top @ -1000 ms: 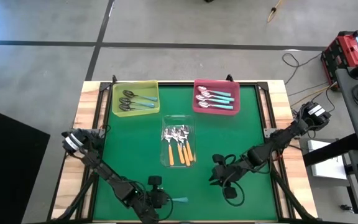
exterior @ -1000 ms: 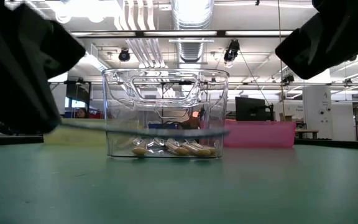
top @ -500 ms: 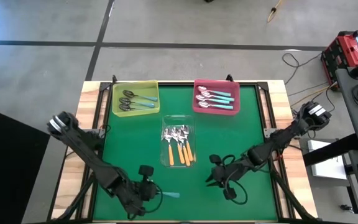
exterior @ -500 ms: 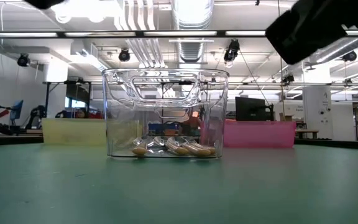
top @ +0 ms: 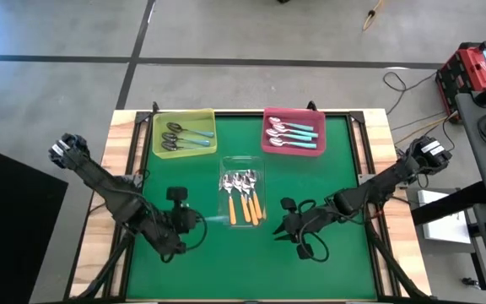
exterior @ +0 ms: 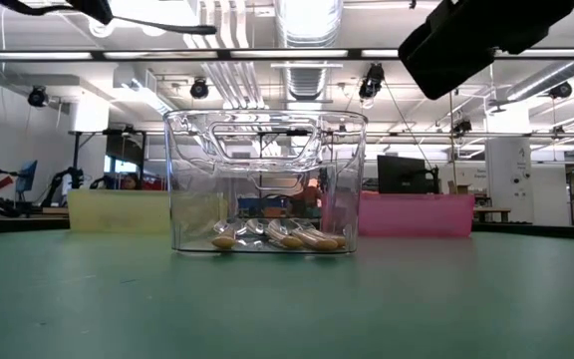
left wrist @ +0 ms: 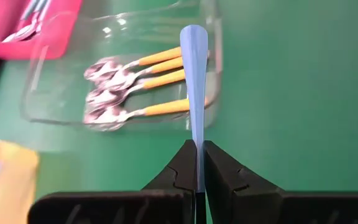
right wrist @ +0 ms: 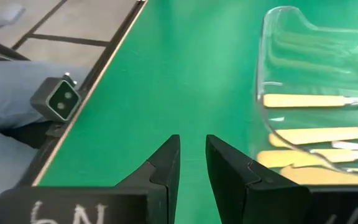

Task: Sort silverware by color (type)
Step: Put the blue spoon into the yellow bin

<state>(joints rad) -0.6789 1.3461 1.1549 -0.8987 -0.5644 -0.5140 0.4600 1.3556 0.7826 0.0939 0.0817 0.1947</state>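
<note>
Holding a blue-handled spoon (left wrist: pixel 192 93), the left gripper (top: pixel 194 221) hovers at 7 o'clock well above the table (top: pixel 310 186), jaws clamped on the handle, just beside the clear tray (top: pixel 224 221). Spoon's long axis runs roughly 9-to-3 in the high view, free end toward the clear tray; which end is clamped I can't tell.

Progress, my read: over halfway. Yellow tray (top: pixel 163 122) at 11 o'clock has a few dark-bowled blue spoons (top: pixel 186 138); pink tray (top: pixel 270 118) at 1 o'clock has several silver-bowled blue spoons (top: pixel 294 136). Orange spoons (top: pixel 245 198) lie in the clear tray, handles toward 6. Left: drop the held spoon in its tray.

Right gripper (top: pixel 282 236) waits at 5 o'clock, jaws slightly apart, empty.
</note>
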